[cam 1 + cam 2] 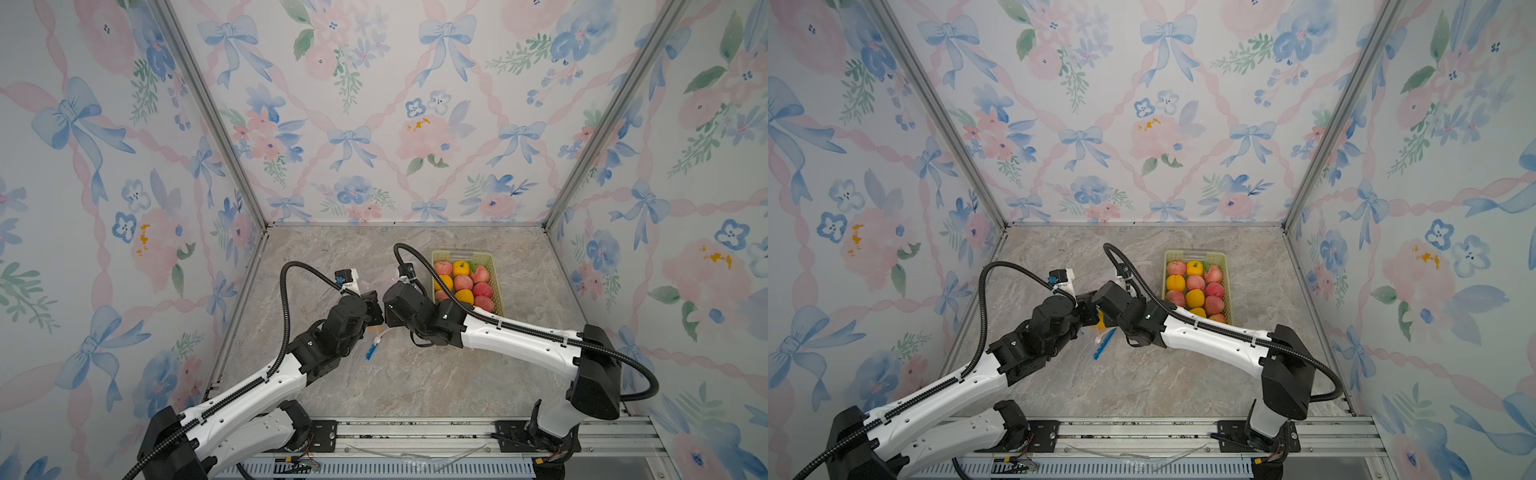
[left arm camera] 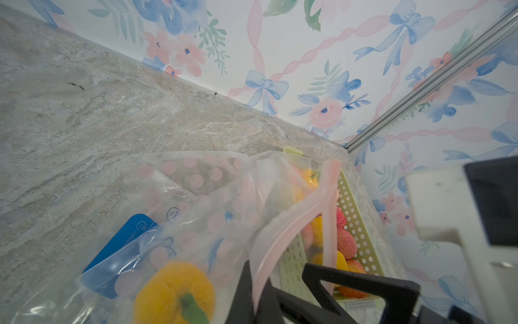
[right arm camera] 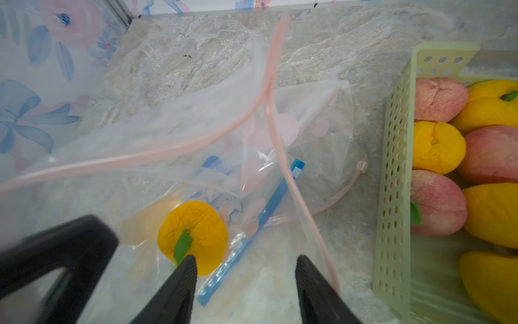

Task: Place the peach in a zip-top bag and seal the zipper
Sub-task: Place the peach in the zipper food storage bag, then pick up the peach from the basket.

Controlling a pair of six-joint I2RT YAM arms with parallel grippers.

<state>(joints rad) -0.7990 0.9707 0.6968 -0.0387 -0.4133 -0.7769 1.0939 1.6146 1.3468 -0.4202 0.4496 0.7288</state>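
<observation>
Right hand [image 3: 246, 259] open; peach [image 3: 196, 224] in bag [image 3: 145, 134]

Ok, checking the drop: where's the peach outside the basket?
The peach lies inside the bag, just past the right fingers in the right wrist view, on the basket's left.

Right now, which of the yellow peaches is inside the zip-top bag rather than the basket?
The lone yellow peach lying in the clear zip-top bag; every other yellow one sits with pink peaches in the green basket.
</observation>
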